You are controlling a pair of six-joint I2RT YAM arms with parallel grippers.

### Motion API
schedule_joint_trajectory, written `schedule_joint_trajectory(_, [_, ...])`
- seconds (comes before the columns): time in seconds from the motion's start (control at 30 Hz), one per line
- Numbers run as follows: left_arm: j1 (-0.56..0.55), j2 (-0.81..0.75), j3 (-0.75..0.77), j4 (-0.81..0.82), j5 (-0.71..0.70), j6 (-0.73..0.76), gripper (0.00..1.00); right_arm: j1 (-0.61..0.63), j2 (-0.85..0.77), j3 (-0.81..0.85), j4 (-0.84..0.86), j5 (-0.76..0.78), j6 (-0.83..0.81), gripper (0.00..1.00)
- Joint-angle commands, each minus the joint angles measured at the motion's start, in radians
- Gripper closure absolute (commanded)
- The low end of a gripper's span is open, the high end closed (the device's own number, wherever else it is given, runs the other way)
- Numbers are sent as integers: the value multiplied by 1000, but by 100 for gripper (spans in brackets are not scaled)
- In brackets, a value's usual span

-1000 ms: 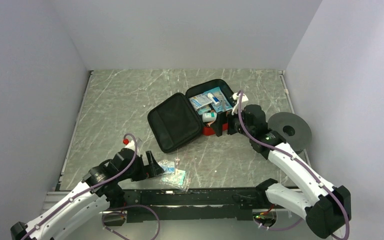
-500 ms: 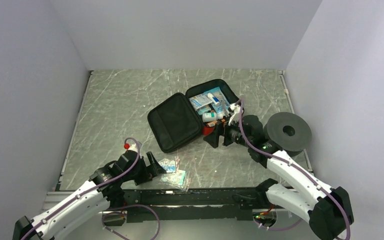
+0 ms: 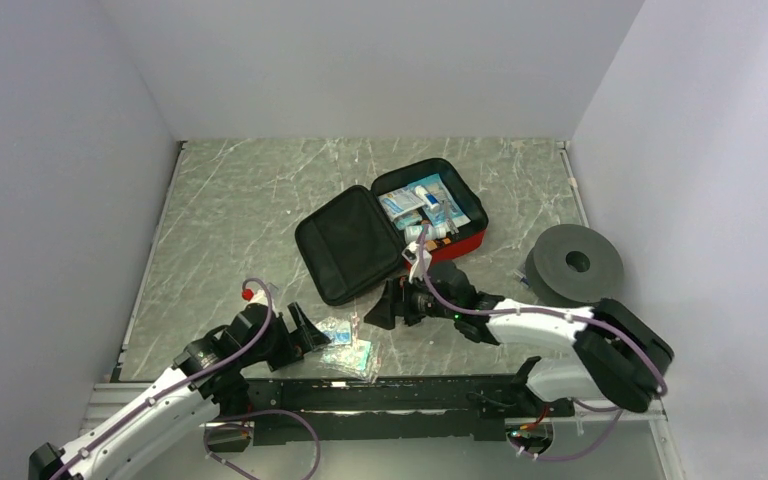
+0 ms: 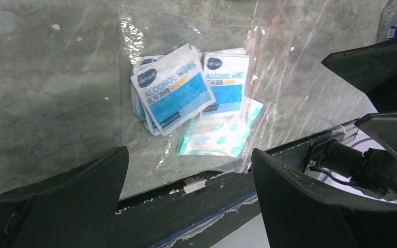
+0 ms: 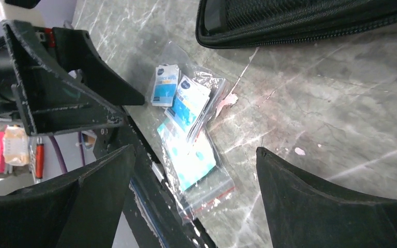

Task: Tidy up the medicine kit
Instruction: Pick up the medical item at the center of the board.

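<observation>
Left end effector, right end effector both released; red, black-lined medicine kit agape.

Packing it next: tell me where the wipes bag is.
In the top view, the wipes bag lies by the near edge of the table, left of centre, right of the left gripper and in front of the open kit.

txt: "ALCOHOL WIPES" | on: blue-white sachet in clear zip bag | other print: unreadable
</observation>
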Motion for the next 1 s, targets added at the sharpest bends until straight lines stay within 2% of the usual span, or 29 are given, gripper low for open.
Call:
schedule_joint_trajectory(0.0, [7,-3,-16,-7,-26,-25,5,35,122,-1,266,26,135,12])
schedule_joint_trajectory(0.4, [12,15,-30,22,-21,-1,4,114,428,14,583,1,328,18])
schedule_joint_trajectory(0.7, [16,-6,-34,3,-23,12,4,128,617,10,825,-31,453,24])
schedule_joint_trajectory(0.97, [18,-20,-34,-9,-25,21,4,155,701,44,896,-43,494,34])
